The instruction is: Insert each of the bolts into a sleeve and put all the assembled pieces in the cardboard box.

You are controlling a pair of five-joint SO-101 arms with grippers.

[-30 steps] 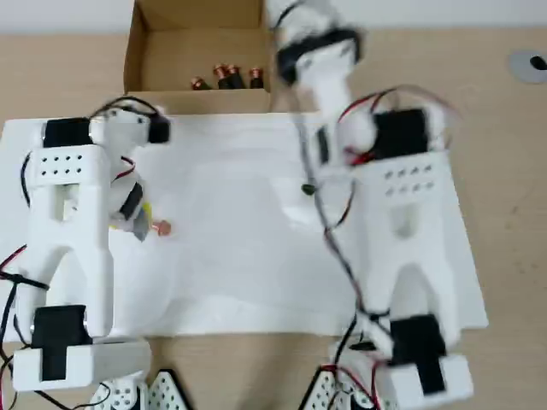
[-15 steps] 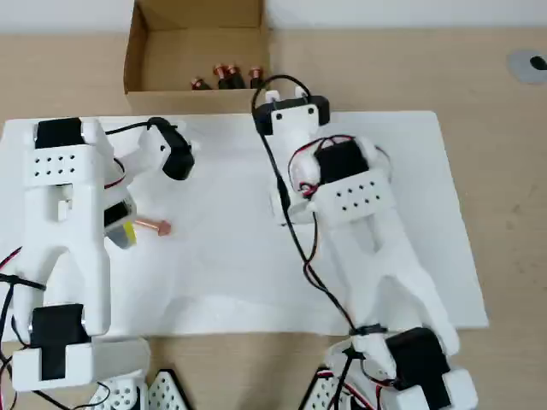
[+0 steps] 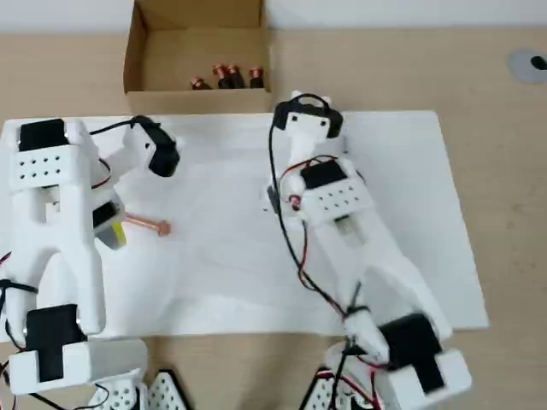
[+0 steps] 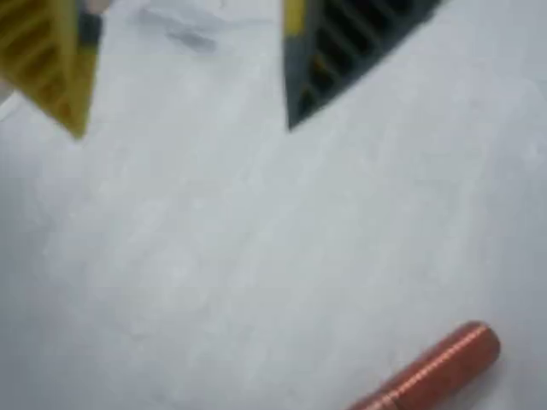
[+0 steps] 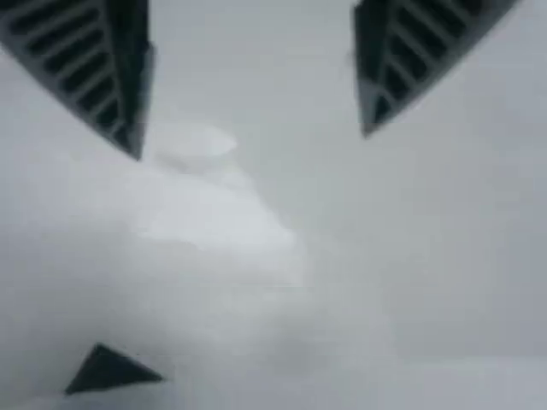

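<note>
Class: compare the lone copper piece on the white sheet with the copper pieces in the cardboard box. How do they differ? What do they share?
The lone copper piece lies on the white sheet; the boxed pieces sit inside the cardboard box by its near wall. The lone copper piece lies by itself; the boxed pieces are bunched together. The lone copper piece shows most of its length; the boxed pieces look like short stubs. All are copper-coloured.

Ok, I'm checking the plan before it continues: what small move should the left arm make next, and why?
Probably shift the left arm's jaws sideways until they straddle the copper piece. They stand open and empty above the white sheet, and the piece lies beside them, not between them.
</note>
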